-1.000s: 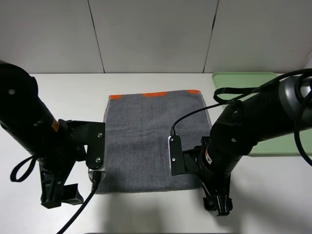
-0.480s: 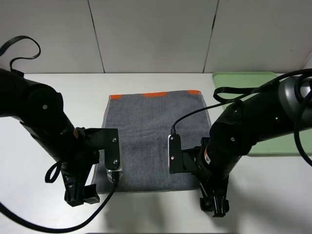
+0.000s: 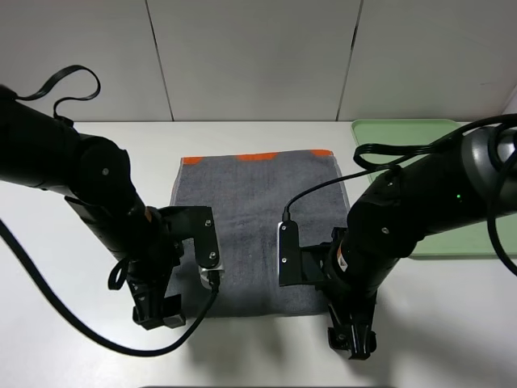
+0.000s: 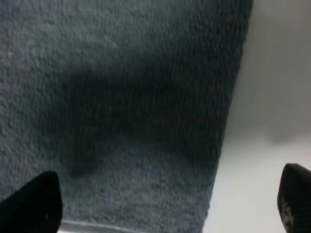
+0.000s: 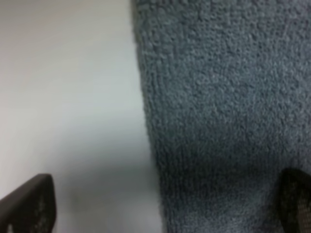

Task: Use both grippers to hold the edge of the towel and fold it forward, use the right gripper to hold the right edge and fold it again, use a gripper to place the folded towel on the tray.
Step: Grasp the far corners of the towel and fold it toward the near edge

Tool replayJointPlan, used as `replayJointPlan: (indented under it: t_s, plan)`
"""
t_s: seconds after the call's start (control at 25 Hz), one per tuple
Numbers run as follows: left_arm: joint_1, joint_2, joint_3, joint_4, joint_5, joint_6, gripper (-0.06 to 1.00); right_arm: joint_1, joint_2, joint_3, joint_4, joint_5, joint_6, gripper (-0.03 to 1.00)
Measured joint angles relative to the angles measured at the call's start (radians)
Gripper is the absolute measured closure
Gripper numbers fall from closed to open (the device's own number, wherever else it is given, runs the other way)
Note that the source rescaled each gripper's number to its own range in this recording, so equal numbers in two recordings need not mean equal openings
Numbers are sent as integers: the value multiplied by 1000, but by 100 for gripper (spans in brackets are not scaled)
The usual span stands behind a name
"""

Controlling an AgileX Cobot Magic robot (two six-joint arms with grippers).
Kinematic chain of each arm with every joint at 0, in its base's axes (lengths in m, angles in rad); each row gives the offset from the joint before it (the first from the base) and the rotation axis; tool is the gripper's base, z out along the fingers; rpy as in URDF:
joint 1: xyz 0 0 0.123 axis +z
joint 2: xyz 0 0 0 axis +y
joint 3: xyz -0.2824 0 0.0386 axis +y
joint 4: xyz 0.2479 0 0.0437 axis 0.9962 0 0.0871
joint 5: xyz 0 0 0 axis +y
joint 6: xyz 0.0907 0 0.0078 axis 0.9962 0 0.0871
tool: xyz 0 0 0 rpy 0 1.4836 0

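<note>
Only partly visible, towel [image 3: 250, 202] beneath left gripper [image 3: 157, 311], right gripper [image 3: 351, 339], tray [image 3: 400, 129] cropped

Towel [image 3: 242, 194]: flat on table [image 3: 266, 360], centre.
Tray [image 3: 412, 133]: right of towel (far corner of table).
Left gripper [image 3: 157, 314]: at towel's near-left corner.
Right gripper [image 3: 353, 343]: at near-right corner.

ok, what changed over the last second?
The left gripper swung rightward from beside the towel to its near-left corner. The right gripper barely shifted. Both are open, holding nothing. The towel lies flat as before, and the tray is unmoved.
</note>
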State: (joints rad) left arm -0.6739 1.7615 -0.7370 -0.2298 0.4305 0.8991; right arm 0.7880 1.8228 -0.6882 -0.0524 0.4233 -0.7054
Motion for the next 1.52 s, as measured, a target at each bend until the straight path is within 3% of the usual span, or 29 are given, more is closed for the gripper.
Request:
replayJointPlan:
  t_s: [0.64,0.92,1.4,1.52]
  plan:
    - [0,80,-4,-5,-26,0,8,0,0,0,4,-3,0,-3]
    - [0,82,-4,-5,-44,0,20,0,0,0,4,-3,0,-3]
    - [0,82,-4,-5,-40,0,53,0,0,0,5,-4,0,-3]
    - [0,83,-4,-5,-39,0,60,0,0,0,5,-7,0,5]
